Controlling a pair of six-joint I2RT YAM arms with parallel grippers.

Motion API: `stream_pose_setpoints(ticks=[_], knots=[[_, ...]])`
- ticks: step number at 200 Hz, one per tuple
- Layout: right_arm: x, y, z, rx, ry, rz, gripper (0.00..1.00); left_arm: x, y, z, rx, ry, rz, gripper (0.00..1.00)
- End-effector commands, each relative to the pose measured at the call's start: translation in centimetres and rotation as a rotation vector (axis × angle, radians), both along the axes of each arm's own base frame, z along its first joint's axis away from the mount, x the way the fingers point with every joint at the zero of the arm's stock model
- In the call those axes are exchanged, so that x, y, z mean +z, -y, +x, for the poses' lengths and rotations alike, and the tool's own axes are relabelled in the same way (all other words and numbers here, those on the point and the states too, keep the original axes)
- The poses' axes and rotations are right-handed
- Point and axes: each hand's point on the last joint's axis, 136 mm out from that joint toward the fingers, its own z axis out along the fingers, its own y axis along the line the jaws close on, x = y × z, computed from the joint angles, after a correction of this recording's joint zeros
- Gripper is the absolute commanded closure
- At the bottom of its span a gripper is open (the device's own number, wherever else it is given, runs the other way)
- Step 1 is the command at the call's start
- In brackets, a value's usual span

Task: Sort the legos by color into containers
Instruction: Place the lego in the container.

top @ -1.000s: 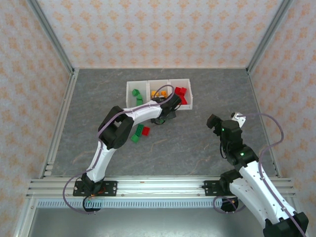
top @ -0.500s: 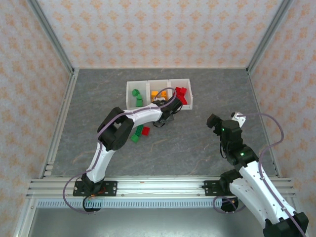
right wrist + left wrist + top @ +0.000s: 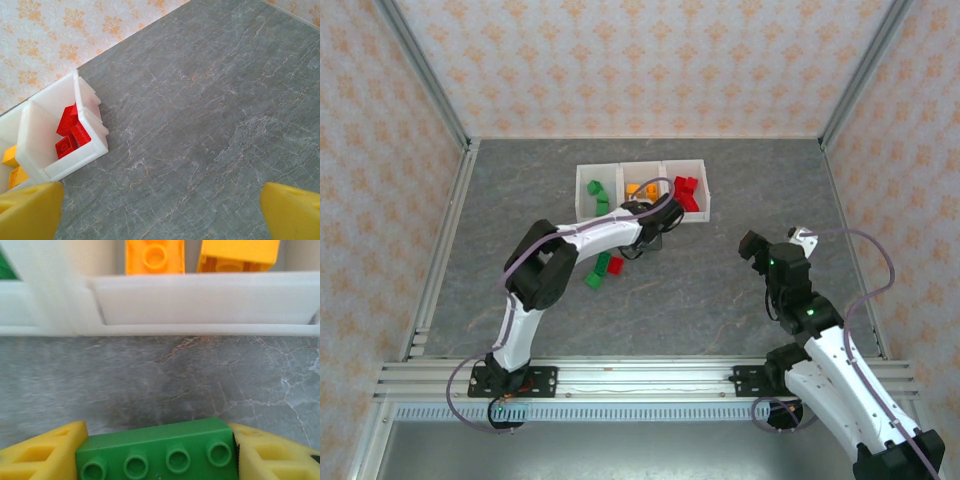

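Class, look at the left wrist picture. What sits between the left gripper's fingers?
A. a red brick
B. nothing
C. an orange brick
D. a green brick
D: a green brick with four studs sits gripped between the two yellow fingers of the left gripper.

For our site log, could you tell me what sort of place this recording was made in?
Likely a robot test cell: patterned wall panels in aluminium framing enclose a grey stone-look table, with a left arm and right arm bolted to a rail at its near edge.
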Motion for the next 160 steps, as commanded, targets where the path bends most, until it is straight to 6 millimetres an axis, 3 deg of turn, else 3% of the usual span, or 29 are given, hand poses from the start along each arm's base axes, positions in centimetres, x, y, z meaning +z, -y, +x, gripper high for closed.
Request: stream_pose_setpoints(ticks=[1,39,78,119,160], knots=[[0.0,0.1,0.0,-0.002,0.005,-0.013,0.00,5.5,-2.6,0.8,-0.050,0.065,0.102,0.53],[-0.1,0.1,0.0,0.001,0.003,-0.015,0.00,9.1,-6.5,2.4,-0.039,0.092,0.110,0.53],[-0.1,-0.1,0.1,0.012,0.000,-0.016,0.00,9.9,-10.9,5.7,0.026,0.121,0.078,0.50],[0.1,-0.2,0.1,0.021,-0.009,-0.029,0.00,7.7,-13.8,10.0,0.085,0.100,0.011,0.50],[-0.1,-0.1,0.1,0.017,-0.010,-0.024,0.00,6.4,-12.9,12.4,0.062,0.075,-0.060,0.50]])
